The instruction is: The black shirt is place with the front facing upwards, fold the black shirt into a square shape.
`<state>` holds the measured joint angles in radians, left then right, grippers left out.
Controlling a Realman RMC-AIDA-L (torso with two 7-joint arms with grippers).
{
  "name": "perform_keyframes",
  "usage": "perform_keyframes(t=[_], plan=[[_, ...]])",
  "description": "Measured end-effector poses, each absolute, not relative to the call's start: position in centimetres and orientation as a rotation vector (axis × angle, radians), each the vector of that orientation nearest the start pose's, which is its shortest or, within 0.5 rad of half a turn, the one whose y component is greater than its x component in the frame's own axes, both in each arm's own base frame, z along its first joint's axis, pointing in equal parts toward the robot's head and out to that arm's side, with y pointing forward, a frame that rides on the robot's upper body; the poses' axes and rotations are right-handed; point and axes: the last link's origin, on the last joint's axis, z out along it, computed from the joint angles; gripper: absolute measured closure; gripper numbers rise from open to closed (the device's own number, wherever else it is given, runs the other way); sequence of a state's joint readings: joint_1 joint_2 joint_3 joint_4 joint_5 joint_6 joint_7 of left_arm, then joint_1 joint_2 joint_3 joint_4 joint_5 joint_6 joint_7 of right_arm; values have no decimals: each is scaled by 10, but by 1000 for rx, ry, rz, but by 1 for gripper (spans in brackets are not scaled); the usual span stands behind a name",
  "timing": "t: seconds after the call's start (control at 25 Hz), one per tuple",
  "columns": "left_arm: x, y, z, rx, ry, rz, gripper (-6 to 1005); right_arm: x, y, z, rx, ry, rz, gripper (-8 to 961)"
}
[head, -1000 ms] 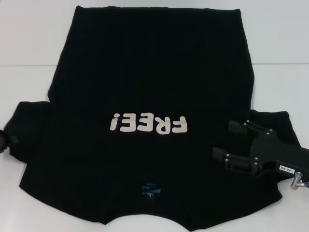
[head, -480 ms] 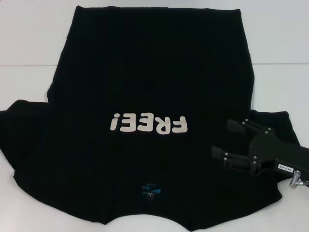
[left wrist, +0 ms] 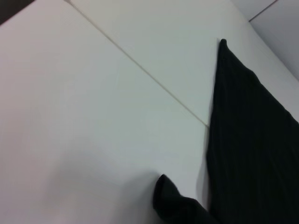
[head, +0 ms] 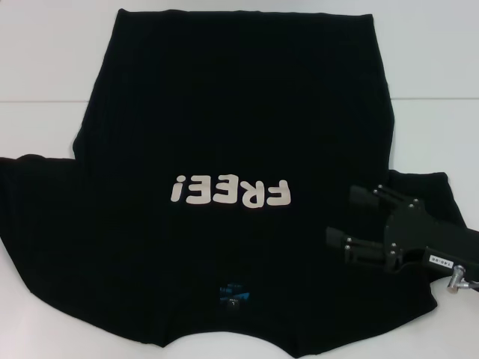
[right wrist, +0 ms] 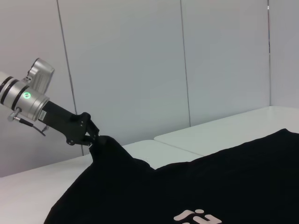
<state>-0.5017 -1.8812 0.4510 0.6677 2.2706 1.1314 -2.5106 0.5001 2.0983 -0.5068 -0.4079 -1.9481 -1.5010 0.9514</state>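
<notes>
Shirt lies flat, print up, on the white surface; the left pincer has its sleeve pinched and raised, so a weak grip could drop it, while the right pincer hovers wide open over the other sleeve.

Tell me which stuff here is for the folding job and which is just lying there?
For the job:
- black shirt, printed front up
- left gripper, pinching and lifting a sleeve
- right gripper, fingers apart over the other sleeve

Just there:
- white table
- grey wall panels
</notes>
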Motion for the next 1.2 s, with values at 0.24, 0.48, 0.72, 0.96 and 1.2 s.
perform_keyframes(t=[0.24,0.48,0.72,0.96,1.2], plan=[[-366,367,123,-1595,-1867,-679,986,285,309,-29,-2539,451,831,12],[-340,371,117,-1689,-1902,-816,986,284,308,-30,-2542,451,833,11],[-320,378,94,-1768,-1924,-834,986,283,306,-32,-2548,459,848,11],[-310,379,63,-1804,-1954,-806,985,283,306,-32,-2551,459,849,11],[-314,373,43,-1773,-2008,-818,941,283,306,-32,-2552,460,850,12]])
